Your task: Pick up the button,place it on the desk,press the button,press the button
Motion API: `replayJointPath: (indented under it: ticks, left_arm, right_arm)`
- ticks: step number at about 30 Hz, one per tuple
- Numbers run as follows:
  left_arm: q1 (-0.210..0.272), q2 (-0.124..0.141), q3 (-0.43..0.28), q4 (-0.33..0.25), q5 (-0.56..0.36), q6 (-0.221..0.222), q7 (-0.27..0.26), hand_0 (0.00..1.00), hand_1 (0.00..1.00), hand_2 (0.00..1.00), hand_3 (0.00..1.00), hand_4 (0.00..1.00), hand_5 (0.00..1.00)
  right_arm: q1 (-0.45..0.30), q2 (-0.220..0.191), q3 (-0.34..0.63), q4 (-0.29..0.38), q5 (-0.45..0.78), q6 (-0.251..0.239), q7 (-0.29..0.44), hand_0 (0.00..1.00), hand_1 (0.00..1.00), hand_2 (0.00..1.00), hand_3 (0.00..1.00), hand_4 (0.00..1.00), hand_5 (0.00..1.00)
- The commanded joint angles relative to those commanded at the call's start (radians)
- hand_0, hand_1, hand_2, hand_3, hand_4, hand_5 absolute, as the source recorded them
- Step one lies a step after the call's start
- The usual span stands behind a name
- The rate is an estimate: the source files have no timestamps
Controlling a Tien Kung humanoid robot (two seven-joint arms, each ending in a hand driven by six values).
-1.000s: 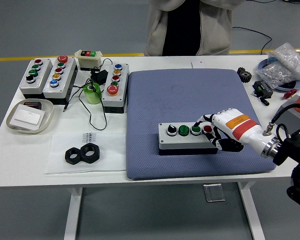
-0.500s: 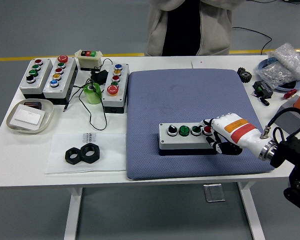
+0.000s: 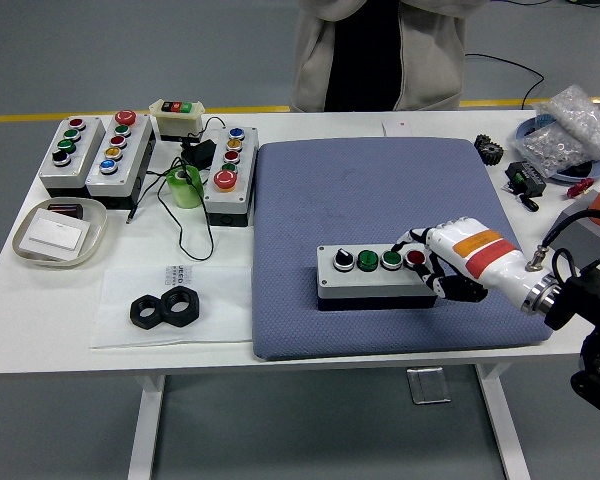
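A white button box with a black knob, two green buttons and a red button lies on the blue mat. My right hand, white with an orange band, rests at the box's right end. Its fingers are curled, with a fingertip just above the red button and others against the box's right side. It holds nothing. My left arm is out of view.
Several other button boxes stand at the back left with a green tape roll. A tray and two black nuts lie at the left. A person stands behind the table. Parts and a bag sit at the far right.
My right hand dipped down and right half a second ago, then rose back up and left over the red button. The button box has not moved.
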Motion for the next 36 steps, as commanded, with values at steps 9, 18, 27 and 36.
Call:
replayJointPath:
  ticks: [9,18,27,36]
  left_arm:
    - [0.0,0.001,-0.003,0.0,0.005,0.0,0.001,0.733,0.826,0.853,0.824,0.621,0.998]
    - [0.0,0.001,-0.002,0.0,0.004,0.0,0.002,0.734,0.826,0.853,0.824,0.621,0.998]
    - [0.001,0.0,-0.005,0.0,0.009,0.0,0.004,0.732,0.826,0.854,0.824,0.621,0.998]
    - [0.004,-0.002,-0.012,0.0,0.019,0.001,0.007,0.734,0.827,0.853,0.824,0.622,0.998]
  right_arm:
    - [-0.048,-0.027,0.181,0.067,0.211,-0.052,0.011,0.783,0.738,0.93,0.998,0.701,0.048]
    - [-0.1,-0.014,0.298,0.024,0.584,-0.063,0.141,0.937,0.864,0.977,0.998,0.736,0.157]
    - [-0.14,0.004,0.389,-0.057,0.961,-0.081,0.159,0.95,0.894,0.948,0.945,0.699,0.363]
    - [-0.168,0.025,0.41,-0.137,1.344,-0.074,0.135,0.947,0.884,0.93,0.927,0.683,0.403]
